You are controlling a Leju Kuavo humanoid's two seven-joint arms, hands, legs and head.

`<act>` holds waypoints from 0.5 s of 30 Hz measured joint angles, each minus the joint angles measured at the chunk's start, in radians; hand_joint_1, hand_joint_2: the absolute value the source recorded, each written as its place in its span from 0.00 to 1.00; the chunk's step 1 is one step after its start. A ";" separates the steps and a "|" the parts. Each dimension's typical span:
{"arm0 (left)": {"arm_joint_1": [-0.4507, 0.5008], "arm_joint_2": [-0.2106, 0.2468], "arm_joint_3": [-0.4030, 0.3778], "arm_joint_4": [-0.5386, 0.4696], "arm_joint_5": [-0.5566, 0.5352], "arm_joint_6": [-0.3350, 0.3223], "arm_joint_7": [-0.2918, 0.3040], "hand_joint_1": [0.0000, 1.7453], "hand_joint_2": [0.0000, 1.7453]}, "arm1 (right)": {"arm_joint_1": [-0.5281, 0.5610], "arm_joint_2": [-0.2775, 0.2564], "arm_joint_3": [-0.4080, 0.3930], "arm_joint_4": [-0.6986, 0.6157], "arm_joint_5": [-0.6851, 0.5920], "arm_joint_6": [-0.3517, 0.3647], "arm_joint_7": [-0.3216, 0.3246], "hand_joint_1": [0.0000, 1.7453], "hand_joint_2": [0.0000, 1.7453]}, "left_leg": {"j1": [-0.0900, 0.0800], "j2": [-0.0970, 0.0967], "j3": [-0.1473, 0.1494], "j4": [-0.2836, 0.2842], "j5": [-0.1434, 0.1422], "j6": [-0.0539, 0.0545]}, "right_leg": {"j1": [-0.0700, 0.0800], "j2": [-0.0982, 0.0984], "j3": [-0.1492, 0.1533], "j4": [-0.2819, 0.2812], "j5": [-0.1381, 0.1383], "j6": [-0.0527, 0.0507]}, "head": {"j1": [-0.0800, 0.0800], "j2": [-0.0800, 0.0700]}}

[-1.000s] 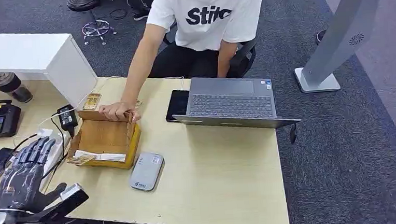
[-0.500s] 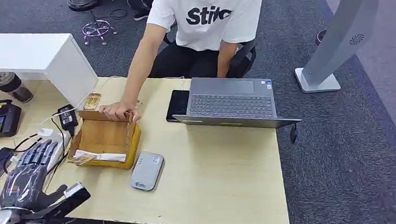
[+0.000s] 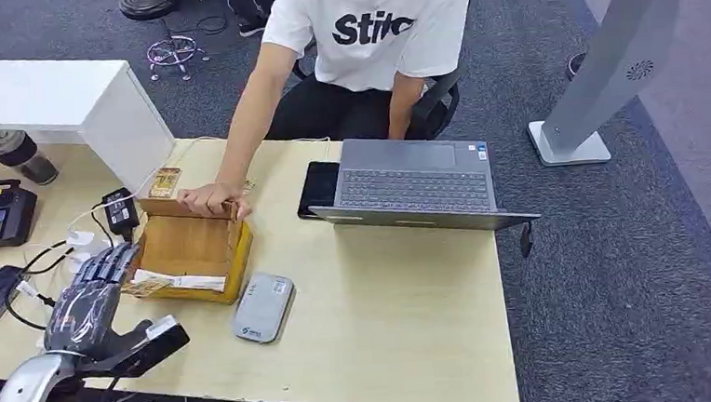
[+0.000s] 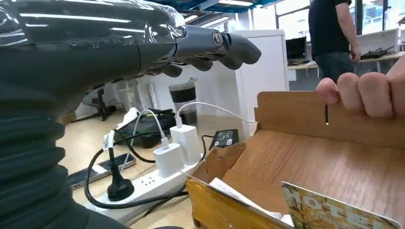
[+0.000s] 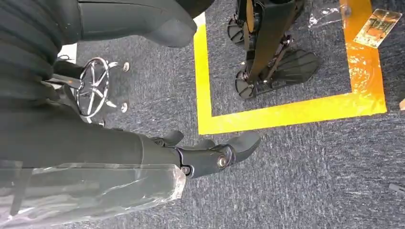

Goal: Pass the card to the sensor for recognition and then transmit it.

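Cards are seen in a wooden box (image 3: 190,247) standing near the left part of the worktop (image 3: 387,320), toward its front edge: a patterned card (image 3: 148,285) lies at the box's front left corner beside a strip of white paper (image 3: 189,280), and in the left wrist view the same card (image 4: 334,212) is shown leaning inside the front wall. The left hand (image 3: 86,301) is held above the worktop just left of the box, its fingers (image 3: 111,264) spread and extended toward the box's left wall with nothing gripped; whether the wall is touched cannot be told. The right hand (image 5: 210,155) is seen hanging over grey carpet and yellow floor tape (image 5: 267,114), its fingers loosely bent and nothing held. The far wall of the box is gripped by a person's hand (image 3: 210,201); the person is seated behind the worktop's far edge. A grey sensor (image 3: 263,305) lies flat just beside the box's front right corner. A laptop (image 3: 416,183) is placed by the far edge, with a dark phone (image 3: 318,187) touching its left side. A power strip (image 4: 153,183) with white chargers and cables is found near the left edge.
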 joint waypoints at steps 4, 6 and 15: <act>-0.024 -0.011 -0.009 0.027 0.016 -0.001 -0.010 0.00 1.00 | -0.001 0.000 0.002 0.000 0.008 0.000 -0.003 0.00 1.00 | 0.000 0.000 0.000 0.000 0.000 0.000 | 0.000 0.000 0.000 0.000 0.000 0.000 | 0.000 0.000; -0.038 -0.016 -0.018 0.046 0.019 0.000 -0.011 0.00 1.00 | -0.003 0.000 0.002 0.000 0.016 0.000 -0.004 0.00 1.00 | 0.000 0.000 0.000 0.000 0.000 0.000 | 0.000 0.000 0.000 0.000 0.000 0.000 | 0.000 0.000; -0.068 -0.031 -0.032 0.094 0.029 0.000 -0.013 0.00 1.00 | -0.004 0.000 0.004 0.000 0.021 0.000 -0.004 0.00 1.00 | 0.000 0.000 0.000 0.000 0.000 0.000 | 0.000 0.000 0.000 0.000 0.000 0.000 | 0.000 0.000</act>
